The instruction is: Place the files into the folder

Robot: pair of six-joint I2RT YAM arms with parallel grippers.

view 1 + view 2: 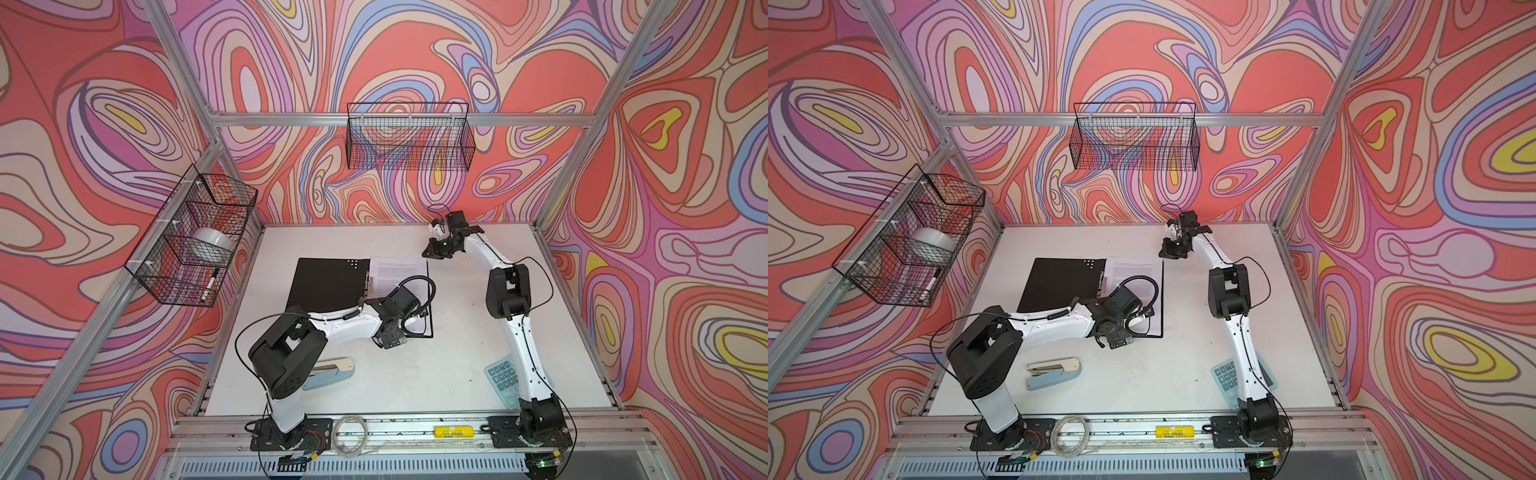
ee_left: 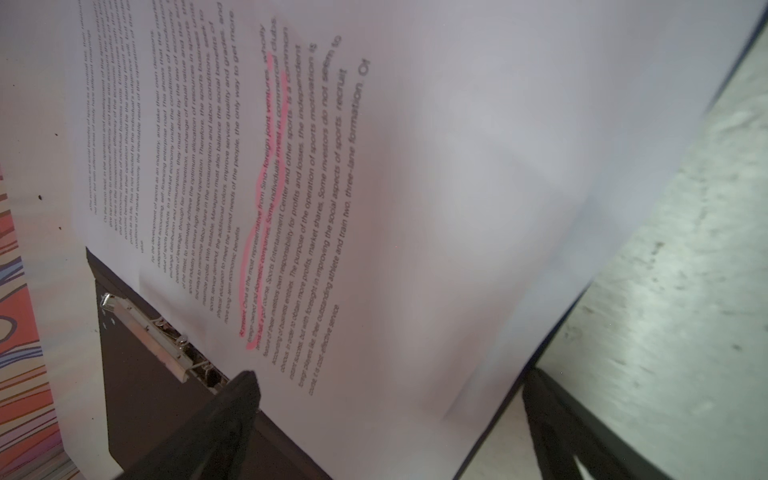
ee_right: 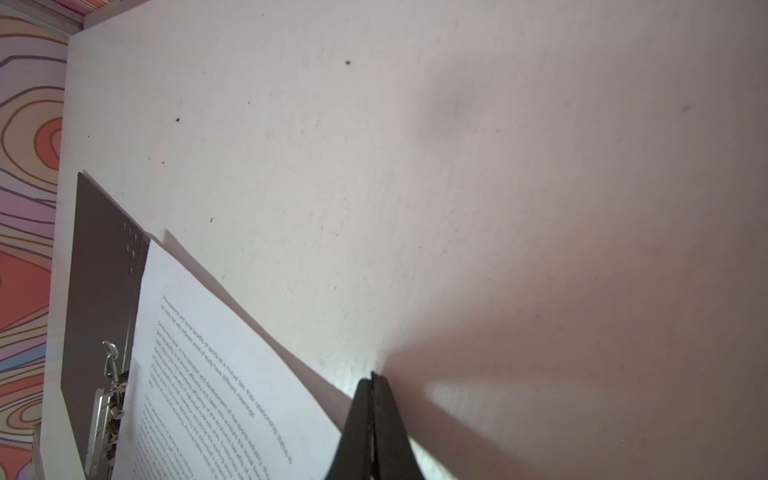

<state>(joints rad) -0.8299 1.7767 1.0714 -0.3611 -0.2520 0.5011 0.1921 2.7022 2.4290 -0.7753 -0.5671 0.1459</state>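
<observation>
The folder (image 1: 328, 286) (image 1: 1059, 286) lies open on the white table, black inside facing up, with its metal clip (image 2: 153, 336) (image 3: 110, 374) along the spine. The files (image 1: 399, 270) (image 1: 1133, 270), white printed sheets with pink-highlighted lines (image 2: 415, 187) (image 3: 208, 395), rest on the folder's right half. My left gripper (image 1: 390, 332) (image 1: 1117, 334) (image 2: 392, 376) hovers open over the sheets' near end. One finger (image 2: 237, 407) sits by the clip, the other beyond the folder's near edge, and nothing is held. My right gripper (image 1: 432, 251) (image 1: 1169, 251) (image 3: 372, 376) is shut and empty, its tip beside the sheets' far right corner.
A blue-grey stapler (image 1: 328, 372) (image 1: 1054, 372) lies near the left arm's base. A blue calculator (image 1: 500, 380) (image 1: 1225, 380) lies partly under the right arm. Wire baskets hang on the left wall (image 1: 191, 237) and on the back wall (image 1: 409, 137).
</observation>
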